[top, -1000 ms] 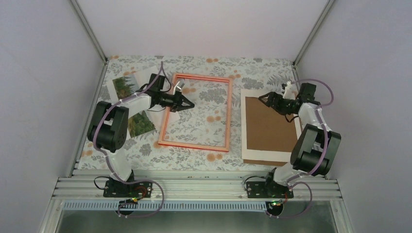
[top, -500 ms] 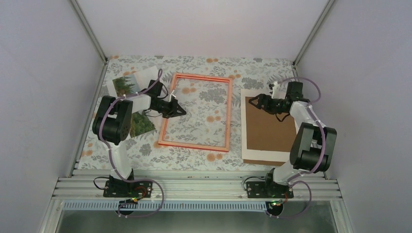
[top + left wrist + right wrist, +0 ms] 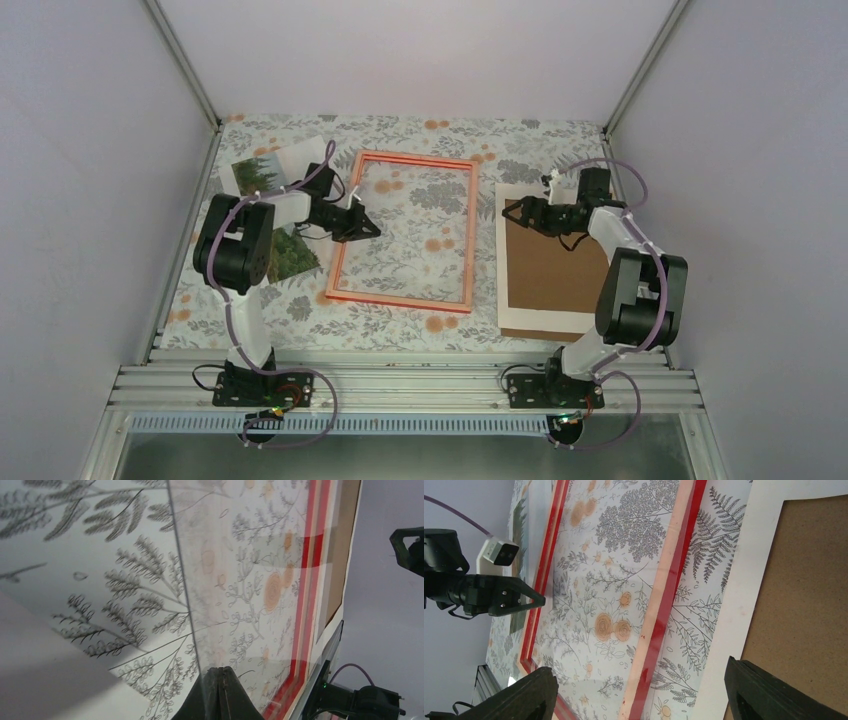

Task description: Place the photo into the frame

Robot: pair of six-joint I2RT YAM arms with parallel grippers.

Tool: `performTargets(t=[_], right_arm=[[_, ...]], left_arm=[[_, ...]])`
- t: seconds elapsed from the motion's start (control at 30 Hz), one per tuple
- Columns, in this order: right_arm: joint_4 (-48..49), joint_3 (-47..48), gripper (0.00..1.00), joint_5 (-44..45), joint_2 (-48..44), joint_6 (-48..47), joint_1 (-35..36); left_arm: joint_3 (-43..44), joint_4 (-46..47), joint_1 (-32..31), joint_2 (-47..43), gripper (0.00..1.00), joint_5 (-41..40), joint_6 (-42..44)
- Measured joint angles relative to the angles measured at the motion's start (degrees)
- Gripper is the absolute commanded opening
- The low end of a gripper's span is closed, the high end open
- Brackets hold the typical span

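Task is barely started, I'd say. The frame is lying flat mid-surface, its pane bare with the floral cloth showing through. The photo is lying face up at the frame's 9 o'clock, outside it and partly under the left arm. Left end effector is sitting at the frame's left rail, fingers pressed together, nothing visible between them. Right end effector is hovering spread wide over the brown board at 3 o'clock. Left to do: pick up the photo and lay it in the opening. No readable brands, labels or text.
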Motion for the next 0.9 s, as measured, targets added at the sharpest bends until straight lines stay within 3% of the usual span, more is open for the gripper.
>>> performTargets(t=[0.9], right_arm=[[0.0, 0.0, 0.83, 0.0, 2.3, -0.1, 1.5]], left_arm=[[3.9, -4.3, -0.3, -0.1, 0.03, -5.5, 6.8]])
